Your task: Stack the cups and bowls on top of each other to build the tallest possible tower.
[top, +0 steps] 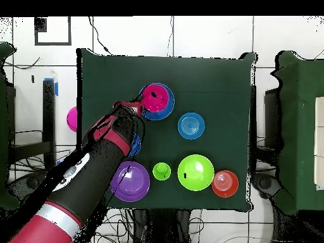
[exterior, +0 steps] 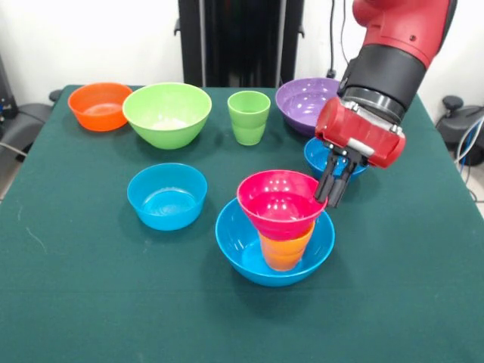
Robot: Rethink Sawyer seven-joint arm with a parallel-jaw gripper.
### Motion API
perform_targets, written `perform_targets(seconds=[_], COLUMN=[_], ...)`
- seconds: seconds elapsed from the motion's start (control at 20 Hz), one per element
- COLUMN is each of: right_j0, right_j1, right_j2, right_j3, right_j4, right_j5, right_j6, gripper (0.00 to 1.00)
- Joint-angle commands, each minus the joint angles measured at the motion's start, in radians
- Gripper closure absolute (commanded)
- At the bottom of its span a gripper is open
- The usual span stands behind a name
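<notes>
A large blue bowl (exterior: 240, 243) stands at the table's front middle. An orange-yellow cup (exterior: 285, 249) stands in it, and a pink-red bowl (exterior: 278, 201) sits a little tilted on the cup; this tower also shows in the overhead view (top: 156, 99). My gripper (exterior: 333, 198) hangs at the pink-red bowl's right rim, its fingers close together on the rim; in the overhead view it (top: 137, 106) is at the tower's left side. A light green cup (exterior: 249, 116) stands alone further back.
A small blue bowl (exterior: 166, 197) sits left of the tower. An orange bowl (exterior: 100, 106), a lime green bowl (exterior: 167, 113) and a purple bowl (exterior: 301, 102) line the back. Another small blue bowl (exterior: 317, 156) lies partly hidden behind the gripper.
</notes>
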Motion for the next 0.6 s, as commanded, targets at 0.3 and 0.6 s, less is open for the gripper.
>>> perform_targets(seconds=[0.3,0.6], right_j0=[0.005,0.011], right_j1=[0.037,0.038], right_j2=[0.096,0.091], right_j3=[-0.018,-0.015], right_j4=[0.094,0.109], right_j5=[-0.069,-0.072], right_j6=[0.140,0.136], gripper=[1.00,0.00])
